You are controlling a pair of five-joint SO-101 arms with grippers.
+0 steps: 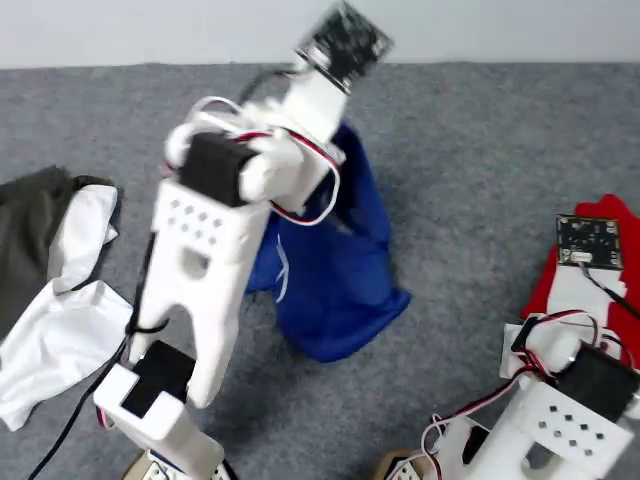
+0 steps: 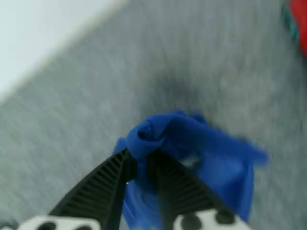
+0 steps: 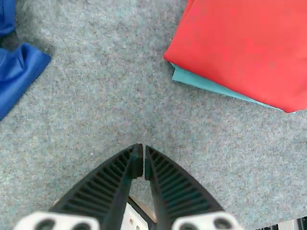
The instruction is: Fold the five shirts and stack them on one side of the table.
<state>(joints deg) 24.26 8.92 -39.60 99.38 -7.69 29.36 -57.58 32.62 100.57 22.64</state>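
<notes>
A blue shirt (image 1: 335, 280) hangs bunched from my left gripper (image 2: 142, 155), which is shut on a fold of the blue shirt (image 2: 192, 139) and holds it up above the grey table. Its lower part rests on the table in the middle of the high view. My right gripper (image 3: 144, 160) is shut on nothing, low over bare grey cloth. Beside it lies a folded red shirt (image 3: 244, 48) stacked on a folded teal shirt (image 3: 206, 82). The red shirt (image 1: 610, 225) sits at the right edge in the high view, partly behind the right arm.
A white shirt (image 1: 60, 320) and a dark olive shirt (image 1: 30, 225) lie crumpled at the left edge of the grey table (image 1: 480, 170). Bare grey surface lies between the blue shirt and the red stack.
</notes>
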